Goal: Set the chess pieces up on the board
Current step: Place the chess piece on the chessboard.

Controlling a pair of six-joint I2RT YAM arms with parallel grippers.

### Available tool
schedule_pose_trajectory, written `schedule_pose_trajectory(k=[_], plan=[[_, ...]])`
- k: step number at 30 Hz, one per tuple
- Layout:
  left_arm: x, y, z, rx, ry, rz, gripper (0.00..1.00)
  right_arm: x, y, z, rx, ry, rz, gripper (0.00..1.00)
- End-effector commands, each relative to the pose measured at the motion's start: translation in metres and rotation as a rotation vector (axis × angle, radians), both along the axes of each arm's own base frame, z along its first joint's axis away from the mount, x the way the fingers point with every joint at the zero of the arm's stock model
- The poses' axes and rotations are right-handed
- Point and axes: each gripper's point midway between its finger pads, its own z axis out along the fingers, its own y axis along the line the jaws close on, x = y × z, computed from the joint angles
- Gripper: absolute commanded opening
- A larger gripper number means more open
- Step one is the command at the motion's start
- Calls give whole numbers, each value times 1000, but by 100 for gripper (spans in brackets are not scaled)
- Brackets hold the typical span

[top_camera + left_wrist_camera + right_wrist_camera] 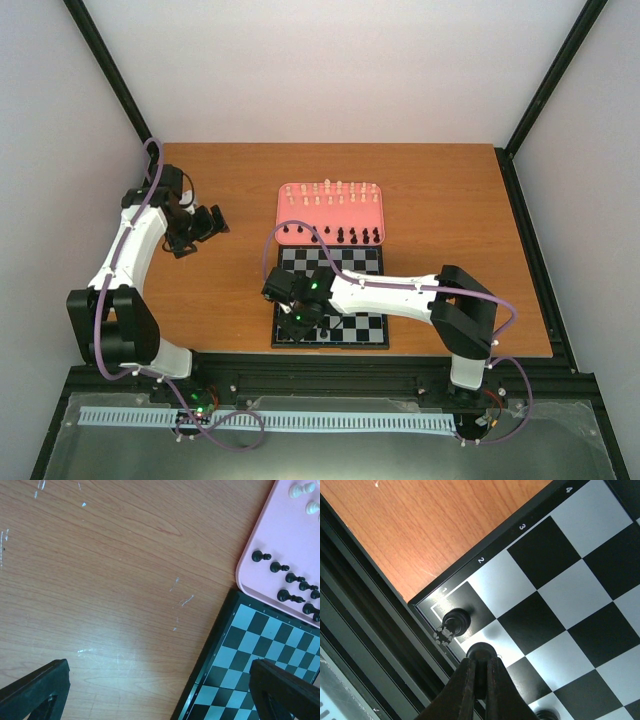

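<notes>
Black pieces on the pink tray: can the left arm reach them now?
Probably yes. The open left gripper hovers over bare table beside the pink tray; nothing stands between it and the black pieces, and the right arm is over the board.

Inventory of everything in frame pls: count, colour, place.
table: one, brown wood, under everything
tray: one, pink, beyond the board
board: one, black and grey, near edge
white chess pieces: several, cream, tray's far rows
black chess pieces: two rows, black, tray's near edge
corner piece: one, black, board's corner square
held piece: one, black, gripped above board
left tool: one, black, open, above table left of tray
right tool: one, black, shut on held piece
</notes>
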Motion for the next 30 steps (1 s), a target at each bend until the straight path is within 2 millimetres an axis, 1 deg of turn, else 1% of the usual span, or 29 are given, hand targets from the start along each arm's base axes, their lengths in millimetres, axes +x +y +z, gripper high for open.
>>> schedule_pose_trajectory(k=[1,10,22,23,28,30], plan=[[1,0,9,-9,-38,14,100,-8,3,-12,-10,27,10,3],[0,1,5,-8,-30,16,100,-10,-2,-20,-32,39,7,3],[2,1,4,-6,-25,16,100,-7,-6,-24,-66,23,8,3],[2,1,4,-5,-26,16,100,-7,-6,-24,-68,25,11,5],[2,2,5,-2,-29,17,100,-8,-6,-23,-67,24,20,22],[2,2,5,-2,-29,17,100,-7,-7,-21,-70,17,20,33]])
